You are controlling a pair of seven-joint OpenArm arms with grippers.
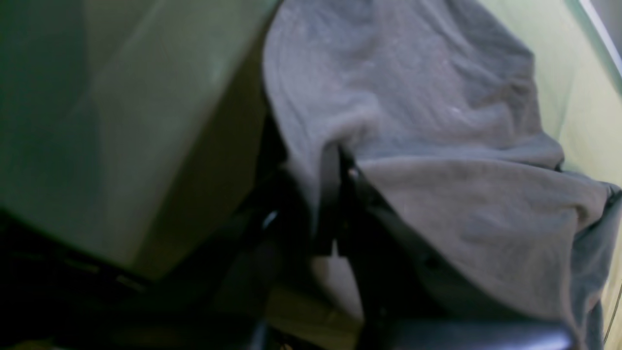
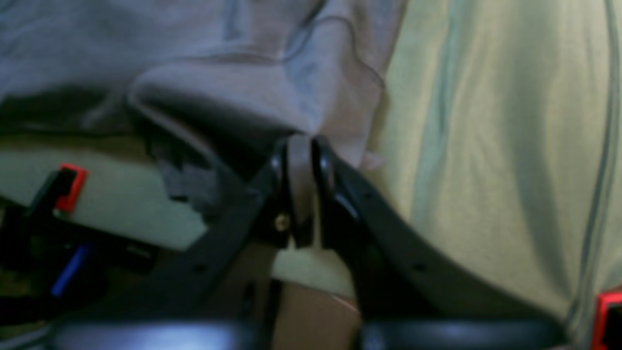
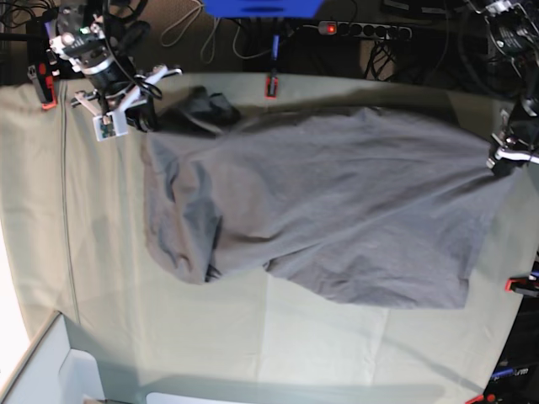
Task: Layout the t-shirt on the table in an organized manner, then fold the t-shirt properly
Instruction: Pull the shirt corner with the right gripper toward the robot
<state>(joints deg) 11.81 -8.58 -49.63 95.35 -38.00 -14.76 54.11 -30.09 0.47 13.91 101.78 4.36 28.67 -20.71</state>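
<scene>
Your left gripper has its jaws pressed together on a fold of the t-shirt; in the left wrist view the grey fabric drapes over and past the fingertips, bunching up ahead of the gripper and spilling to its right side, w/ the pale green table cloth showing beyond the shirt and off to the gripper's other side. Your right gripper has a strip of grey fabric sitting between its two black fingers, jaws close around it w/ a narrow gap, so it's pinching the shirt's edge; the rest of the shirt lies ahead of and to one side of that gripper, bare table cloth on the other side, and a red clamp sits below the table edge near it. In the base view, the shirt is spread across the middle of the table btwn your two grippers, stretched wide but wrinkled, w/ a darker bunched fold on the end nearer the right gripper and a crumpled dark bit just beside that gripper. The left gripper sits at the shirt's opposite end, right at the table's edge, touching the fabric. Shirt isn't flat yet: one long edge runs at a slant and the end by the right gripper is doubled over itself.
</scene>
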